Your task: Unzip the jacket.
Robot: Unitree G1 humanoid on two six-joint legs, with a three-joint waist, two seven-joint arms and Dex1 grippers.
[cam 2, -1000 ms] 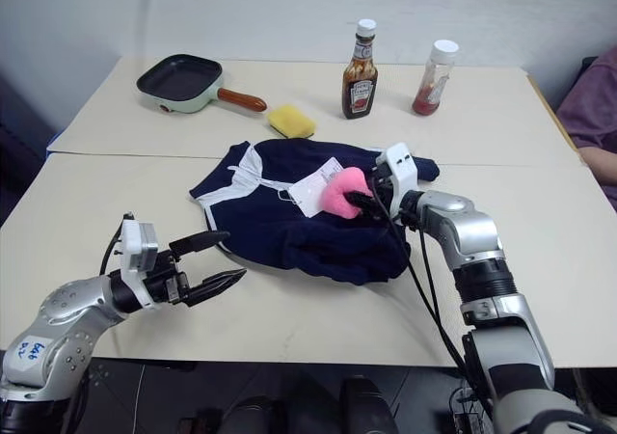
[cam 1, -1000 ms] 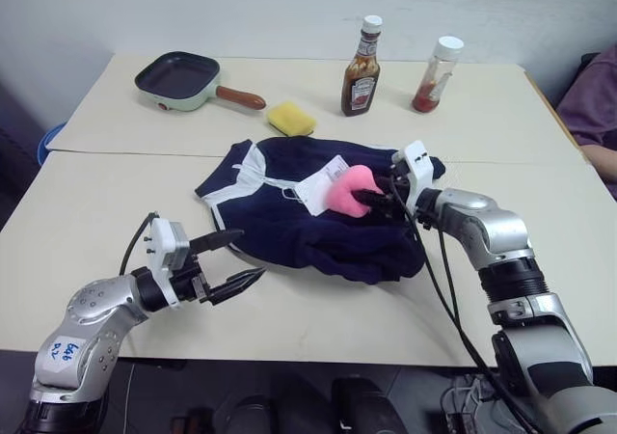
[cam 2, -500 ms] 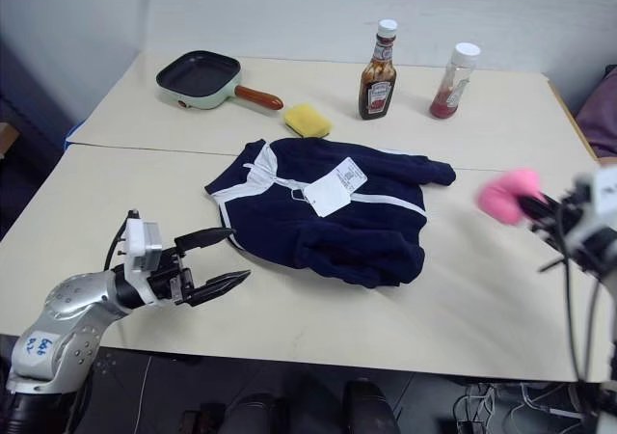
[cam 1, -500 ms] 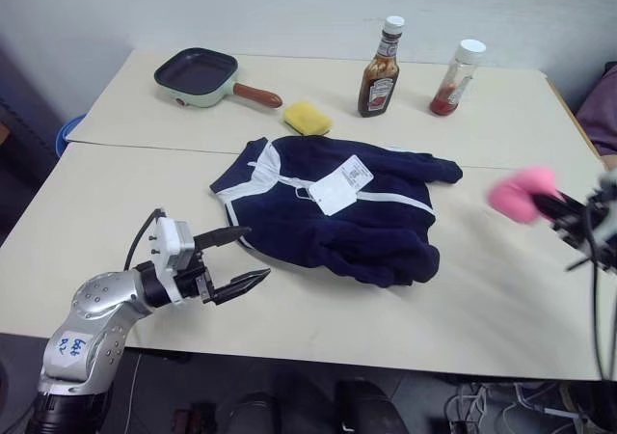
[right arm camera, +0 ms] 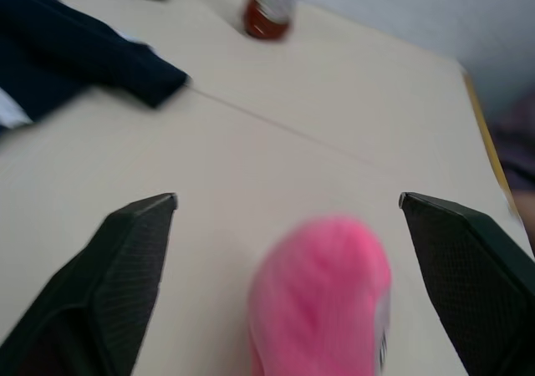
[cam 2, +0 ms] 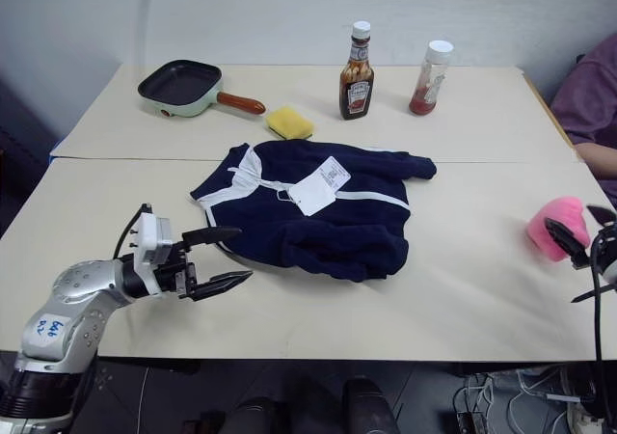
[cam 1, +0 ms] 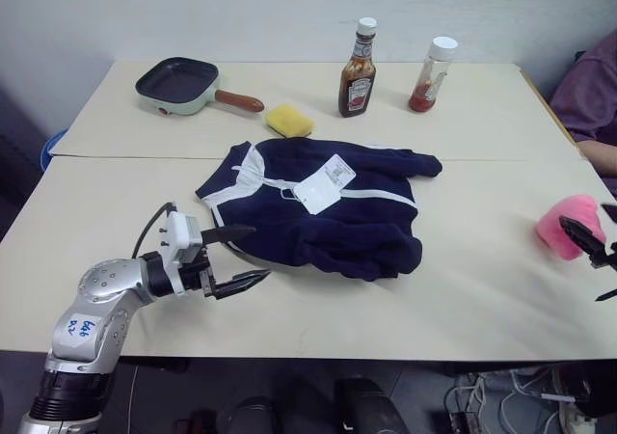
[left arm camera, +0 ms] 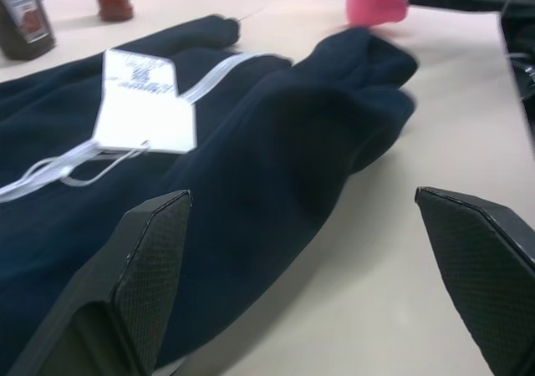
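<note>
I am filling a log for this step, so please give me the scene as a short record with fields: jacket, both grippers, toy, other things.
jacket: navy jacket lies flat at the table's middle, white tag on top, neither gripper touching it
left gripper: left gripper open, hovering beside the jacket's near left edge
right gripper: right gripper open, at the table's right side
toy: pink plush toy between the open fingers, apart from the jacket
other things: pan, yellow sponge, two bottles at the far edge

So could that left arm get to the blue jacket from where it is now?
Probably yes. The left gripper, open, hangs just beside the jacket near its collar end, and nothing lies between them on the table.
</note>
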